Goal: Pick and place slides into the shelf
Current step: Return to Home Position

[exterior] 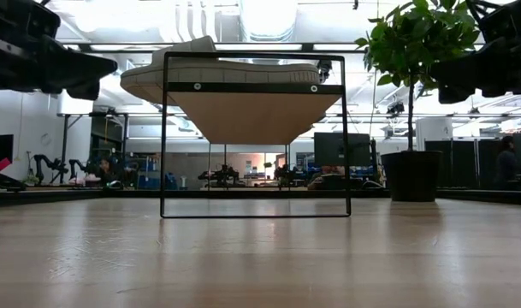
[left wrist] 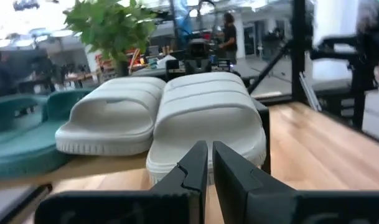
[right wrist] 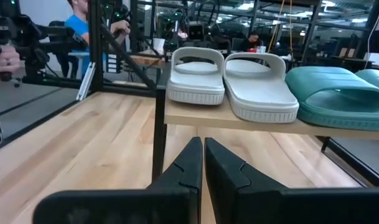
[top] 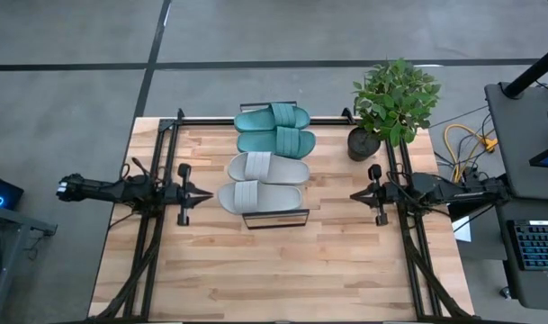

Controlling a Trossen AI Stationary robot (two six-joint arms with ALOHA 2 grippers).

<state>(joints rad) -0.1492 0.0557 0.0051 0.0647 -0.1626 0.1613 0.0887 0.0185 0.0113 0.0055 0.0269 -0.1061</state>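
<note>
Two teal-green slides and two light grey slides lie side by side, soles down, on the plank top of the shelf, a wire-framed rack standing mid-table. The grey pair shows close in the left wrist view, and both pairs show in the right wrist view. My left gripper hangs shut, level, left of the shelf, touching nothing. My right gripper hangs shut, level, right of the shelf, also touching nothing.
A potted plant stands at the table's far right corner, close to the shelf's far end. Bare wooden tabletop lies between the shelf and the near edge. A desk with a keyboard stands beyond the right edge. People show in the room behind.
</note>
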